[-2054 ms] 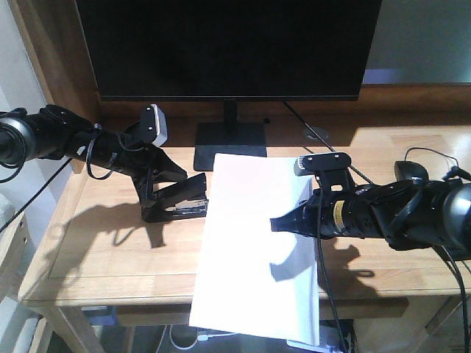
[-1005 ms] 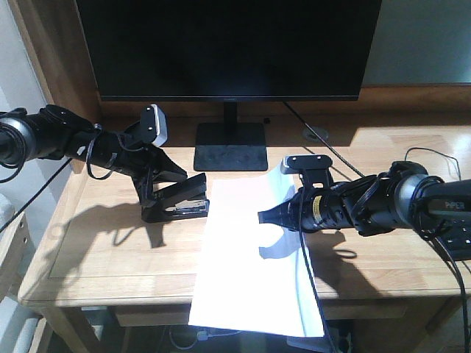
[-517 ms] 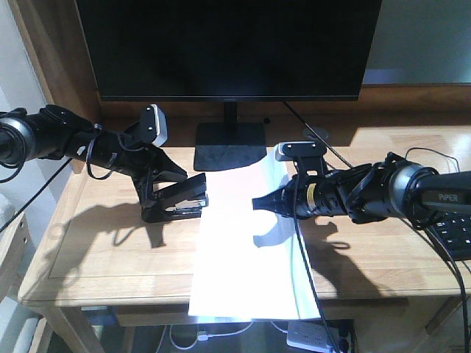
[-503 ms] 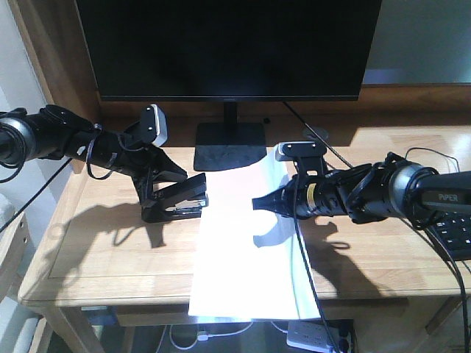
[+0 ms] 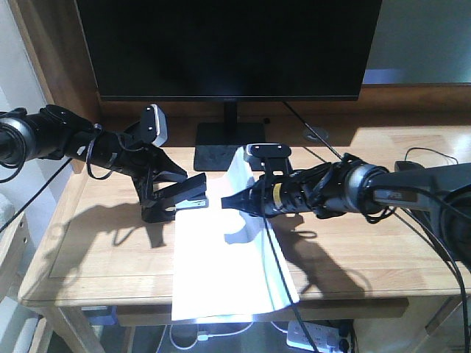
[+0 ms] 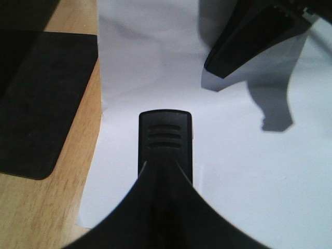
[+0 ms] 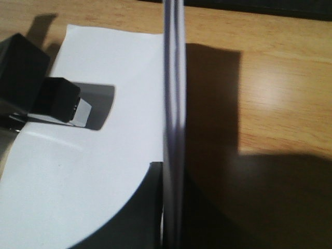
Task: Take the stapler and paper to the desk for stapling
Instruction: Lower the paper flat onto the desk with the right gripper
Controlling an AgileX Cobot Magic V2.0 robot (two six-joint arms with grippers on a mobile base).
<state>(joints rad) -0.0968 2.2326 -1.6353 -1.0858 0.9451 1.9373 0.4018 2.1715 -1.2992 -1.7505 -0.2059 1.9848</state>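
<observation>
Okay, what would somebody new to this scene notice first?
The big white paper glares at the front middle of the desk, its right edge curled up in the right end effector. At its top left corner, the left end effector holds the black stapler over it, below the dark monitor.

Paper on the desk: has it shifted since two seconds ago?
Yes. The paper has slid left past the monitor stand with the right gripper; its corner now lies under the stapler.
</observation>
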